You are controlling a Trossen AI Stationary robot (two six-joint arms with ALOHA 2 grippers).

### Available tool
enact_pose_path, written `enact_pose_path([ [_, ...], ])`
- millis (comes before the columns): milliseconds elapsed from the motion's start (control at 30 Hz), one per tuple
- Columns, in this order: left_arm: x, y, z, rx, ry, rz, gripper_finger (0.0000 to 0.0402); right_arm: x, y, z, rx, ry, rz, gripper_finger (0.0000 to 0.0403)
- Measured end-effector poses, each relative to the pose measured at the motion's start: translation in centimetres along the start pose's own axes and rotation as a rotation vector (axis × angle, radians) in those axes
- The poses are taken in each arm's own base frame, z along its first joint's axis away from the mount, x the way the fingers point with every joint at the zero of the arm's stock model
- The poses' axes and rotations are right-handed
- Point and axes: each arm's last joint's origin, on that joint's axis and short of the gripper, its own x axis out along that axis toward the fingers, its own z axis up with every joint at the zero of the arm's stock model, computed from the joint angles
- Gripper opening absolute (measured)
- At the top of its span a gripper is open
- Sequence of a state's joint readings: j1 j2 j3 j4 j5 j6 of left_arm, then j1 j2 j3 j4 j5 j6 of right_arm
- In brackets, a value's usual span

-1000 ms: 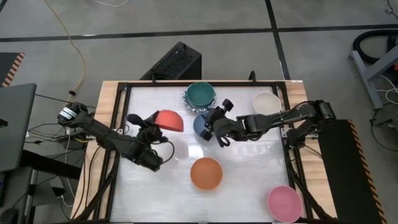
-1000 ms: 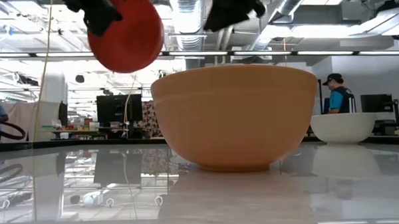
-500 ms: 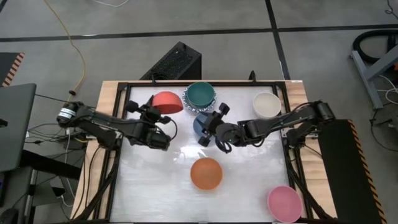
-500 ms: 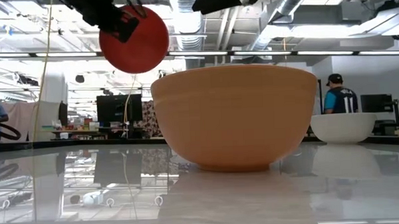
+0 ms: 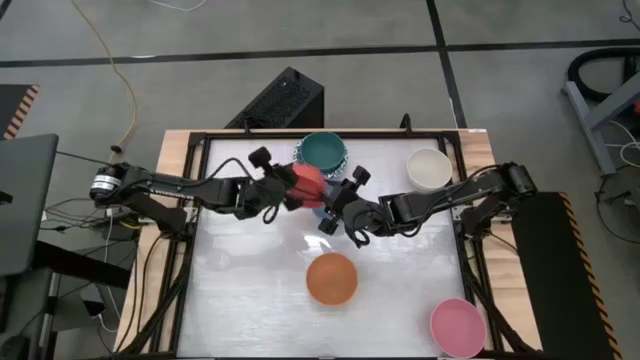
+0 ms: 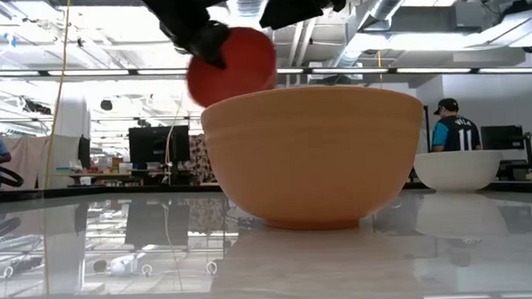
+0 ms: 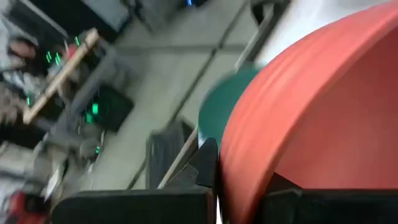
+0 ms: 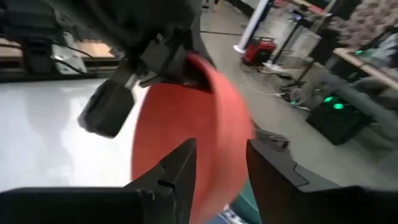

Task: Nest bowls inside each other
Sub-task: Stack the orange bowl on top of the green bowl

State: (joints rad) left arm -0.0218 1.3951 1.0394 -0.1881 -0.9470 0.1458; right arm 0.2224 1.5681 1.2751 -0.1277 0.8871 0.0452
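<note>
The left gripper [image 5: 290,185], clamped tight on the rim of the small round red bowl [image 5: 308,184], carried it above the surface near the far edge, tipped on its side with its mouth turned sideways rather than up, just beside the teal bowl [image 5: 323,151] nested in a blue-patterned white one. The right gripper [image 5: 342,207] hovered close by, over the blue bowl [image 5: 322,208], which was mostly hidden beneath it; the fingers stood apart and whether they gripped anything could not be told. This looked like the carrying step; next, the red bowl wanted levelling mouth-up, then lowering into a waiting bowl. The plain orange bowl [image 5: 331,278] sat nearer the front edge, the cream one [image 5: 429,168] by the far right corner, the pink one [image 5: 457,326] at the front right corner.
</note>
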Motion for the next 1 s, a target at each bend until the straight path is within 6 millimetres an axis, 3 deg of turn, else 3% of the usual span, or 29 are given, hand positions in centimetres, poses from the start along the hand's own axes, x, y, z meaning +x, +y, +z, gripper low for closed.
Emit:
enact_pose_path([
  [200, 1.0, 2.4, -0.7, -0.214, -0.202, 0.058, 0.0, -1.2, 0.4, -0.6, -0.072, 0.02, -0.153, 0.0159],
  [467, 2.8, 6.4, -3.4, -0.619, -0.445, 0.022, 0.0, -3.2, 1.1, -0.6, -0.11, -0.025, -0.364, 0.0159],
  [600, 3.8, 6.4, -4.4, -0.693, -0.54, -0.055, 0.0, -3.1, 1.0, -0.3, -0.074, -0.038, -0.374, 0.0159],
  [867, 5.3, 4.7, -5.0, -0.617, -0.636, -0.145, 0.0, -0.8, -0.6, 0.6, -0.024, -0.041, -0.386, 0.0159],
  [1000, 5.8, 5.0, -5.1, -0.603, -0.685, -0.128, 0.0, 0.0, -1.2, 1.1, -0.012, -0.057, -0.342, 0.0159],
])
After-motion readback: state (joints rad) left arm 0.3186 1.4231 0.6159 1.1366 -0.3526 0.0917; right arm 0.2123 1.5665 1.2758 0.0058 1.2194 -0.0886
